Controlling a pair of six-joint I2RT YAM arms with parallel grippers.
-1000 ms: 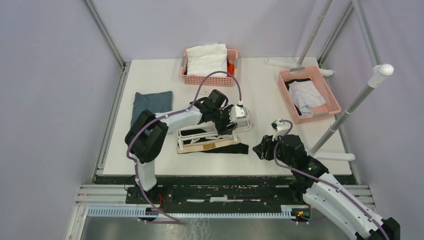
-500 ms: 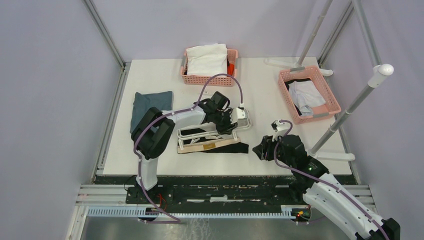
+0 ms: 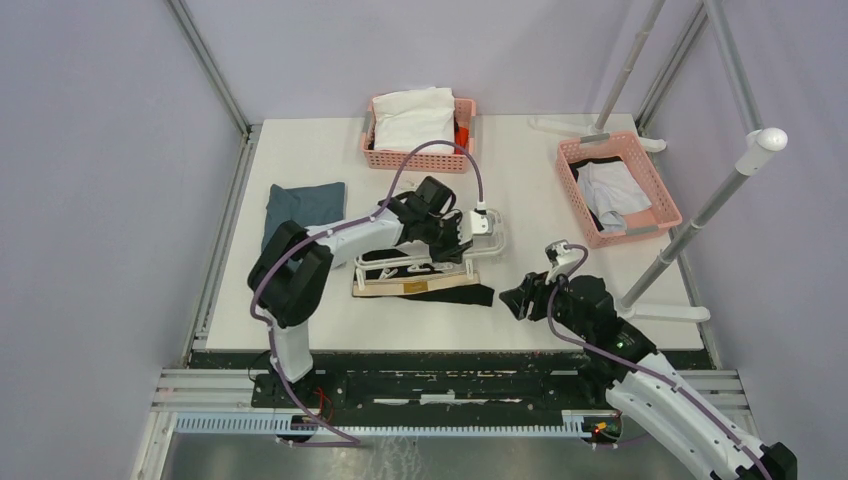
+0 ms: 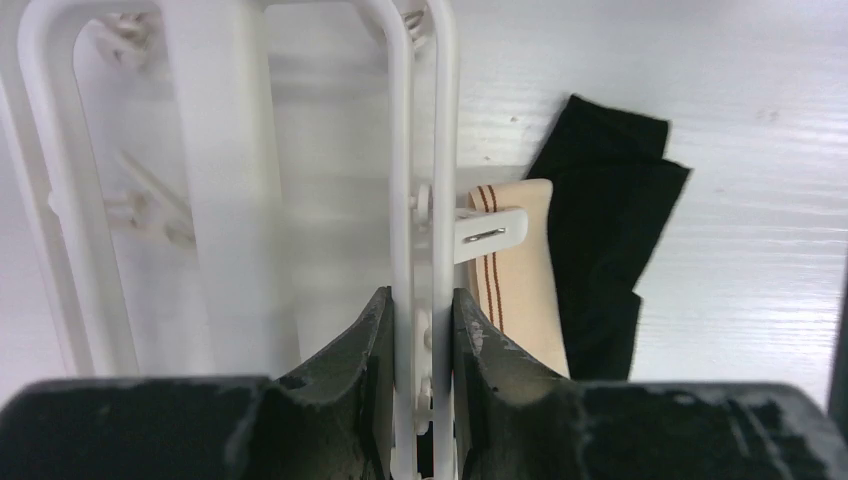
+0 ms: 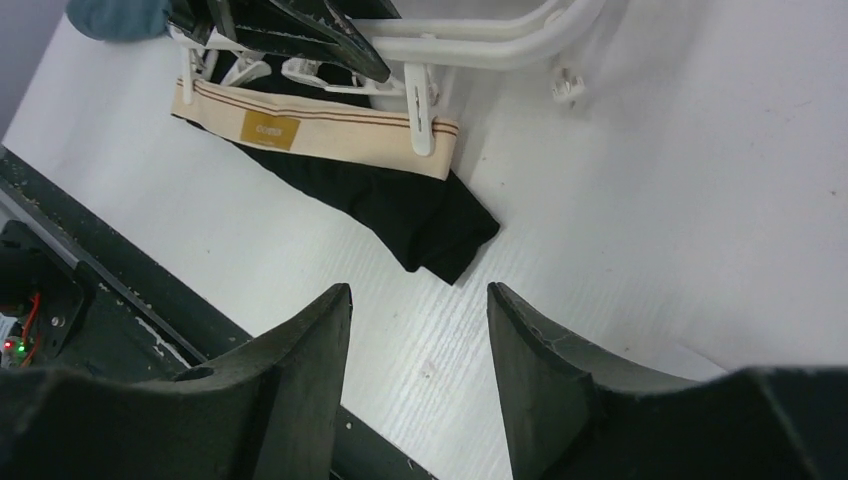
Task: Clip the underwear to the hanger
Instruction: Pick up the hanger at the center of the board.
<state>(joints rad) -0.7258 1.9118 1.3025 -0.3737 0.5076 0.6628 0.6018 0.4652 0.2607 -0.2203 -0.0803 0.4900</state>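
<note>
The white hanger (image 3: 488, 238) lies flat on the table, near the centre. The underwear (image 3: 468, 295), black with a tan waistband (image 5: 330, 125), lies along the hanger's near rail. Two clips (image 5: 422, 125) of the hanger reach over the waistband; whether they bite the fabric I cannot tell. My left gripper (image 4: 421, 300) is shut on the hanger's (image 4: 425, 150) double rail, next to a clip (image 4: 490, 235) that sits at the waistband's end. My right gripper (image 5: 420, 290) hovers open over bare table just right of the underwear's (image 5: 400, 205) black leg, holding nothing.
A pink basket (image 3: 415, 160) with a white garment stands at the back. A second pink basket (image 3: 640, 225) stands at the right, by a slanted white pole (image 3: 700, 215). A folded blue-grey cloth (image 3: 303, 205) lies at the left. The table's front edge is just below the underwear.
My left gripper has closed onto the hanger's rail, and hanger and underwear have shifted slightly left. My right gripper has opened a little and edged forward.
</note>
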